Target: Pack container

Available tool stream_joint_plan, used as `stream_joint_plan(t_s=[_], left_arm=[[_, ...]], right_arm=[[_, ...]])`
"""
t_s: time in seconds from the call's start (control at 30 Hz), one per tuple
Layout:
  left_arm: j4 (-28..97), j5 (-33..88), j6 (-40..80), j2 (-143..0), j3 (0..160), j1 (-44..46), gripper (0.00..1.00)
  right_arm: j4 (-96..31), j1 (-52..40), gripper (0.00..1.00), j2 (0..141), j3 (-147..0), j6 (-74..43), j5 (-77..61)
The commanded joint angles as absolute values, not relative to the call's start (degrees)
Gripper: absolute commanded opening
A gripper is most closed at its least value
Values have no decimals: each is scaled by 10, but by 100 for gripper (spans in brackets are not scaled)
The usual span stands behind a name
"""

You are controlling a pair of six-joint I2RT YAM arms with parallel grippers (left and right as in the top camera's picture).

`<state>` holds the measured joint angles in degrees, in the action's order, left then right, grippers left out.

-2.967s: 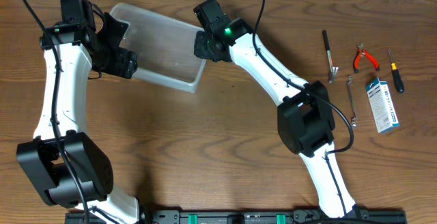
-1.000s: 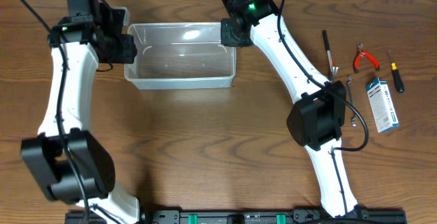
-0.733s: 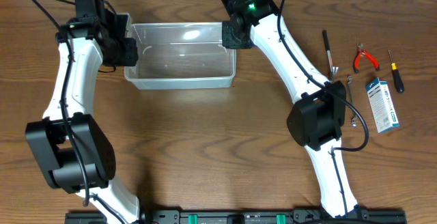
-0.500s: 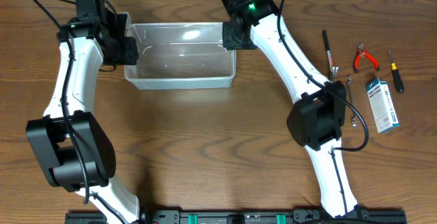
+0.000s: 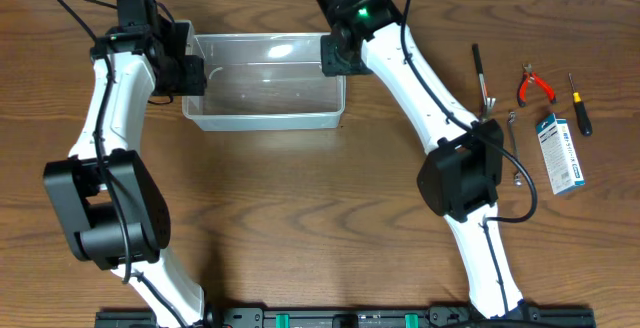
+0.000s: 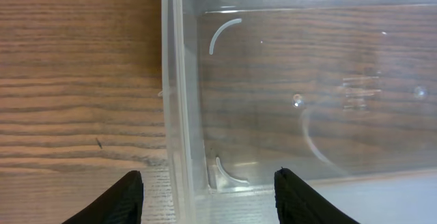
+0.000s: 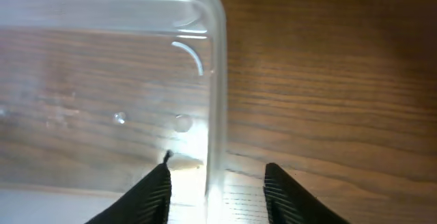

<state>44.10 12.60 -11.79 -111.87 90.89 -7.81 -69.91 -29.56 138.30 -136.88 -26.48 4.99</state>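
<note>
Overhead, we log one clear container (image 5: 265, 120) on the desk (image 5: 300, 218), upright; left tool (image 6: 208, 175) and right tool (image 7: 216, 166), jaws parted, each straddle an end wall, not clamped.

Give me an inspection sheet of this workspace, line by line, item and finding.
Surface: wooden table.
Job's things: clear container, upright, empty.
Clutter: black-handled tool, red pliers, screwdriver, slim metal tool and blue-and-white box, all outside the container, to its right in the overhead view.
Grippers: left gripper open, astride one end wall; right gripper open, astride the other.
Cables: black cables along both arms.
Surroundings: nothing seen.
</note>
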Motion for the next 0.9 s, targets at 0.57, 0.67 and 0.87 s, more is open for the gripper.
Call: stream_joint_plan(t_s=[0.57,0.67,0.87], left_arm=[[440,119,-117,-1151,921,-81,52],[440,119,-117,-1151,921,-81,52],[440,120,-117,-1151,921,-81,45]], right_arm=[[-698,-300,21,1388,-1310,-261,60],[-694,-300,19,1388,-1310,-261,60],[-691,-299,1,1388,-1310,-261,60]])
